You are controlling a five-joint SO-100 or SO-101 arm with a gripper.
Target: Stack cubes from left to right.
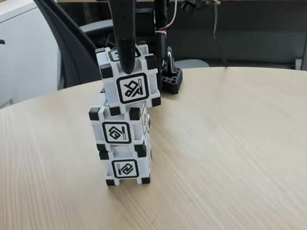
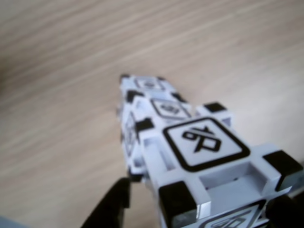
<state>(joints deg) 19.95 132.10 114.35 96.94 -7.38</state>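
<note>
On the round, light wood-grain desk (image 1: pixel 251 152) three white plastic cubes with black corner blocks and black-framed glyph marks stand stacked: the bottom cube (image 1: pixel 126 166), the middle cube (image 1: pixel 119 130) and the top cube (image 1: pixel 130 82), which sits shifted to the right in the fixed view and overhangs the middle one. The black two-finger gripper (image 1: pixel 129 66) comes down over the top cube, one finger crossing its front face; in the wrist view dark fingers flank the top cube (image 2: pixel 209 156), so the gripper appears part open around it, though contact itself is hard to confirm. The risk, as I judge it, is toppling: the offset leaves little support, so a release with sideways drag, or a finger catching a corner block while lifting away, could tip the top cube or nudge the whole uneven column over.
</note>
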